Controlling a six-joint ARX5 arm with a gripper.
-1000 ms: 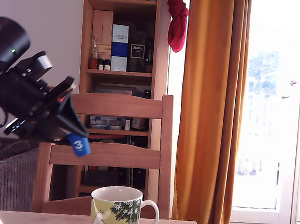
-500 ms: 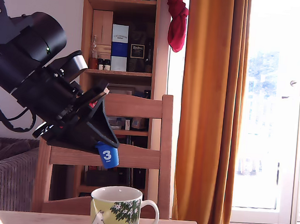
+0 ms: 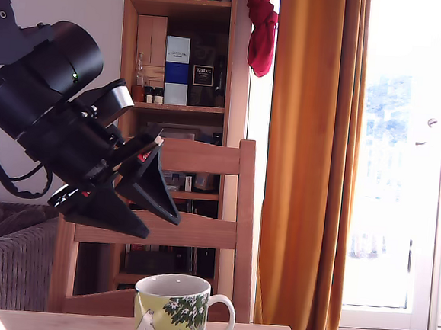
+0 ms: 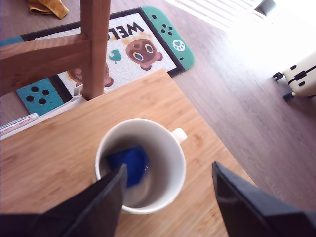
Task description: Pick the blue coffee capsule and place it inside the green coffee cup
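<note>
Now the small dark blue coffee capsule (image 4: pixel 127 164) lies inside the yellow-green ceramic mug (image 4: pixel 170 148); above it, the black gripper (image 4: pixel 168 195) hangs wide and empty.

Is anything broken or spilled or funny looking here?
Nothing is broken or spilled. The yellow-green ceramic mug stands upright on the wooden table, and the small dark blue capsule lies inside it. The black gripper hangs open above.

Harsh, overexposed daylight from window (image 3: pixel 402 187)
</note>
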